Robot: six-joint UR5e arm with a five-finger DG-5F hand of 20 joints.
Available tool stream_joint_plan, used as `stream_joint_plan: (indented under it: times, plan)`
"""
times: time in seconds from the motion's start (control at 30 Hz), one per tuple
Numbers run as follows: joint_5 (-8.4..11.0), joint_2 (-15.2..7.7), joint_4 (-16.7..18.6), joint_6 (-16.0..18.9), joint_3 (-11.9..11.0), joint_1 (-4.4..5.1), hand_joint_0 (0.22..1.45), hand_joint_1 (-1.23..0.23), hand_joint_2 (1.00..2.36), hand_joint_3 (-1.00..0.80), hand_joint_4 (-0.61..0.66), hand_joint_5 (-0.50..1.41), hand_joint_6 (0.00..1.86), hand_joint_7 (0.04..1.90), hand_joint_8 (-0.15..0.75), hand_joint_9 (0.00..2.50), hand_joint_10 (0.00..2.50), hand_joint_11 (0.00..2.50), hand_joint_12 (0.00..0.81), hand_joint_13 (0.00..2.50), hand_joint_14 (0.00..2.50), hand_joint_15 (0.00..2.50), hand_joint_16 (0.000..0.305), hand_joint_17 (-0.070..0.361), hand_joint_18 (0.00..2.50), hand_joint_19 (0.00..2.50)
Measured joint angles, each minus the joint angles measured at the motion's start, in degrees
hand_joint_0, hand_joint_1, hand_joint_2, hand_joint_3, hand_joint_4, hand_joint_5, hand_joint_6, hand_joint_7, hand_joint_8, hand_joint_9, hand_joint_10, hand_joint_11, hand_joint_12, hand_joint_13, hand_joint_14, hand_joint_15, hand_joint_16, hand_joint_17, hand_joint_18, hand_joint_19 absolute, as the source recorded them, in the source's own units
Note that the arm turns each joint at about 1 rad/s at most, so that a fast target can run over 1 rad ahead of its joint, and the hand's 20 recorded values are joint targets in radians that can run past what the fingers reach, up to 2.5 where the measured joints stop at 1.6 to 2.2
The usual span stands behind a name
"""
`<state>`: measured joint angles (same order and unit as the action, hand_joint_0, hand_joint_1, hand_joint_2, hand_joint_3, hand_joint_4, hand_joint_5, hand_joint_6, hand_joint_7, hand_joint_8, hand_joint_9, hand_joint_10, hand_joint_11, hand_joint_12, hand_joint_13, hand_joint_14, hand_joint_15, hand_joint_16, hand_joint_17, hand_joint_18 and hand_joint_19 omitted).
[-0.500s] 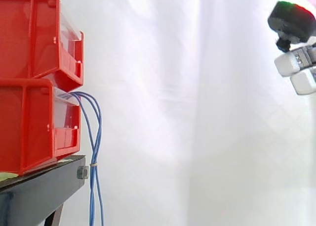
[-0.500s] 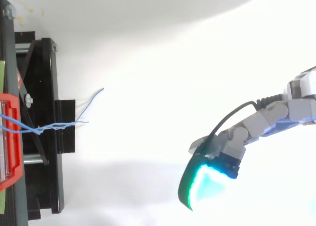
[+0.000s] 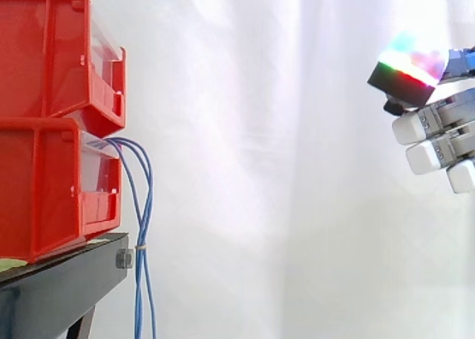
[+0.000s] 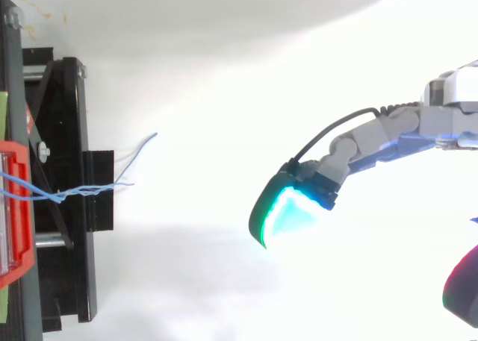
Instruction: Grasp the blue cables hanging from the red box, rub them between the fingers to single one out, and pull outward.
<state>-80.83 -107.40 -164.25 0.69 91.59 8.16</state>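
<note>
The hand [image 3: 436,121] sits at the 3 o'clock edge of the side view, spread wide and holding nothing. Its fingers are stretched toward 9 o'clock, and one fingertip [image 3: 408,73] glows in mixed colours above the pale finger segments. From above, the hand [image 4: 367,142] reaches in from 3 o'clock, with a cyan pad [image 4: 287,210] near the centre and a second dark pad far off at 4 o'clock.

The blue cables [image 3: 142,205] are well apart from the hand, at 9 o'clock in the side view. They are a few thin strands that leave the front of the lower red bin [image 3: 44,183], arch over and hang straight down past the edge of the black stand [image 3: 59,288]. A small pale tie [image 3: 139,248] gathers them beside a bolt on the stand. Seen from above, they run wavy across the stand, and one loose end strays toward 1 o'clock. An upper red bin [image 3: 44,50] is stacked on the lower one, before the white curtain [image 3: 260,168].
</note>
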Motion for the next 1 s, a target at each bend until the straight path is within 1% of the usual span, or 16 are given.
stream_joint_plan:
  times: [0.23,0.33,0.5,0.6,0.67,0.73,0.83,1.0]
  plan:
    - [0.22,-0.1,-1.5,-6.0,0.0,0.01,0.43,-0.55,1.00,-0.50,0.13,-0.25,0.50,0.64,0.259,0.40,0.00,0.00,0.368,0.37,0.00,0.09,0.058,0.130,0.33,0.31]
    - [0.36,-0.2,-2.0,-7.8,0.0,-0.01,0.43,-0.55,1.00,-0.50,0.14,-0.25,0.50,0.64,0.261,0.41,0.00,0.00,0.368,0.38,0.00,0.10,0.058,0.130,0.34,0.32]
    - [0.58,-0.4,-3.5,-8.9,0.0,-0.06,0.44,-0.55,1.00,-0.50,0.16,-0.24,0.50,0.64,0.265,0.43,0.00,0.00,0.365,0.39,0.00,0.10,0.057,0.129,0.35,0.32]
    - [1.28,-1.2,-4.1,-9.6,0.0,-0.08,0.44,-0.55,1.00,-0.50,0.16,-0.24,0.50,0.65,0.270,0.47,0.00,0.01,0.367,0.40,0.00,0.11,0.057,0.129,0.36,0.33]
    - [1.94,-2.1,-4.3,-10.1,0.0,-0.10,0.44,-0.55,1.00,-0.50,0.17,-0.24,0.50,0.65,0.272,0.47,0.00,0.01,0.366,0.41,0.00,0.11,0.057,0.129,0.36,0.33]
    - [2.47,-3.2,-4.2,-10.3,0.0,-0.13,0.44,-0.55,1.00,-0.50,0.17,-0.24,0.50,0.65,0.271,0.47,0.00,0.01,0.367,0.41,0.00,0.11,0.057,0.129,0.37,0.34]
    - [2.80,-4.3,-3.9,-10.4,0.0,-0.15,0.44,-0.55,1.00,-0.50,0.18,-0.24,0.50,0.65,0.272,0.48,0.00,0.01,0.367,0.42,0.00,0.12,0.057,0.128,0.37,0.34]
    - [3.35,-4.9,-2.2,-10.6,0.0,-0.16,0.44,-0.55,1.00,-0.50,0.18,-0.23,0.50,0.65,0.274,0.49,0.00,0.03,0.367,0.43,0.00,0.12,0.057,0.128,0.38,0.35]
